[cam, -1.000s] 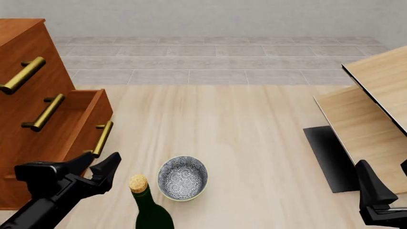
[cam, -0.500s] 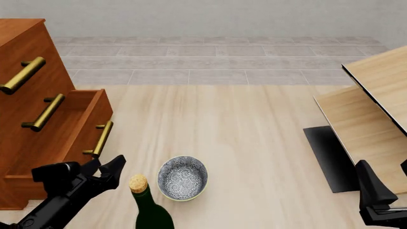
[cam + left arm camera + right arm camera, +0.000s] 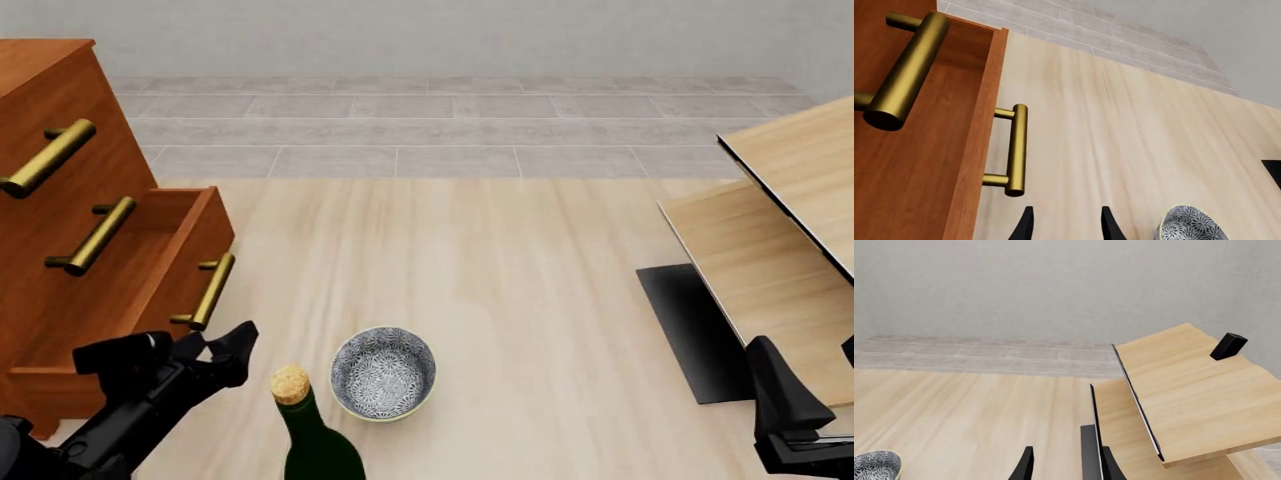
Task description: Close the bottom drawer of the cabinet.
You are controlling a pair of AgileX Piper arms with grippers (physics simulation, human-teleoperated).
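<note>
The reddish-brown cabinet (image 3: pixel 47 110) stands at the left of the front view. Its bottom drawer (image 3: pixel 134 275) is pulled out, and its brass handle (image 3: pixel 211 291) faces the open floor. My left gripper (image 3: pixel 214 345) hovers just in front of and below that handle, open, with nothing between its fingers. In the left wrist view the bottom drawer's front (image 3: pixel 984 130) and its handle (image 3: pixel 1014 150) lie just beyond my open left gripper (image 3: pixel 1067 226). My right gripper (image 3: pixel 811 380) rests open at the near right, far from the cabinet; it also shows as open in the right wrist view (image 3: pixel 1066 467).
A patterned bowl (image 3: pixel 383 372) and a corked green bottle (image 3: pixel 314 440) stand close to the right of my left gripper. Pale light-wood furniture (image 3: pixel 787 240) with a black panel (image 3: pixel 687 330) fills the right side. The middle drawer's handle (image 3: pixel 907 70) juts out above the bottom drawer.
My left arm has sunk lower and shifted right, closer to the bottom drawer's front. The drawer's handle sits a touch further left than before. The right arm has not moved.
</note>
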